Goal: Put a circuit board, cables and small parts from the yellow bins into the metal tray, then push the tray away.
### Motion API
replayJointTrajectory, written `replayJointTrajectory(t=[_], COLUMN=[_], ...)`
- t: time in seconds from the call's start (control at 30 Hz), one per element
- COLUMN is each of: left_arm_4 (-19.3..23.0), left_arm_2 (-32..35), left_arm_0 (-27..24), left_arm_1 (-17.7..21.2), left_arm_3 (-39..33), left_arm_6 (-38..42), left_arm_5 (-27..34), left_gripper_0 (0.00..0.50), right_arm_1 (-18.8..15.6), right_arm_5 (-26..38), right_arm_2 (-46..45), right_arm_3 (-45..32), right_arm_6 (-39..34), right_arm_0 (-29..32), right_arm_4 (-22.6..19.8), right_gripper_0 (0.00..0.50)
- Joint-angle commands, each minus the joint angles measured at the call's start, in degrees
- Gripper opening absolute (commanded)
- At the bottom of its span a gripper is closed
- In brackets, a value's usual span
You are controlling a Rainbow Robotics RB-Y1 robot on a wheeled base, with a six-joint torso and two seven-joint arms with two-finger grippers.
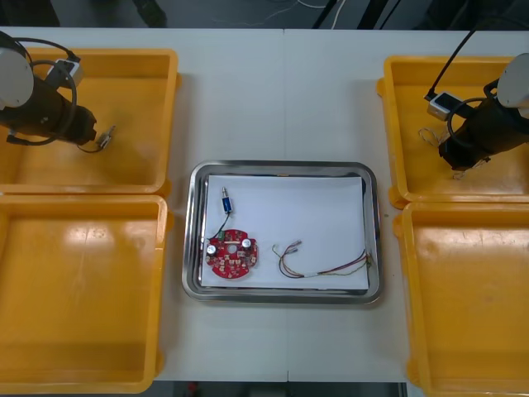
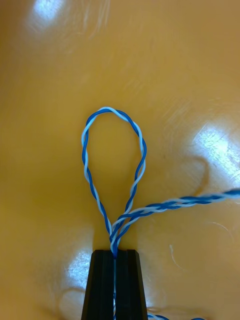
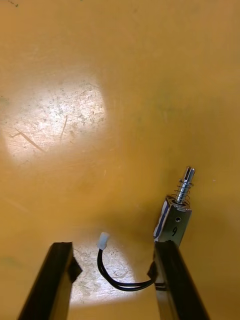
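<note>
The yellow bins are flanking your metal tray, which is holding a red circuit board. Over the far right bin, your right gripper is clenching a twisted blue and white cable, its loop lying just beyond the fingertips. Over the far left bin, your left gripper is standing open, a small metal part lying just beside one fingertip.

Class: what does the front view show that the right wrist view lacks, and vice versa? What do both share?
Front view: the metal tray holding a red circuit board, and the left gripper over the far left bin. Right wrist view: the right gripper shut on a twisted blue and white cable. Shared: that cable and its yellow bin.
</note>
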Motion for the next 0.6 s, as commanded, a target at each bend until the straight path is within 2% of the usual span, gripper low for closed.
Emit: replayJointTrajectory(t=[0.03,0.27,0.6], left_arm_4=[0.84,0.84,0.93], left_arm_2=[0.65,1.79,4.52], left_arm_0=[0.35,0.35,0.08], left_arm_1=[2.78,2.78,2.78], left_arm_3=[-1.66,-1.66,-8.17], left_arm_6=[-0.76,-1.11,-1.2], left_arm_5=[0.23,0.93,8.93], left_gripper_0=[0.5,0.5,0.5], right_arm_1=[1.35,1.35,1.35], right_arm_5=[-0.64,5.51,21.77], right_arm_2=[-1.98,-6.55,-15.78], right_arm_3=[-2.33,-9.01,-18.32], right_arm_6=[1.72,2.07,1.8], right_arm_0=[1.83,1.75,1.75], right_arm_4=[-0.15,0.29,1.43], right_gripper_0=[0.0,0.0,0.0])
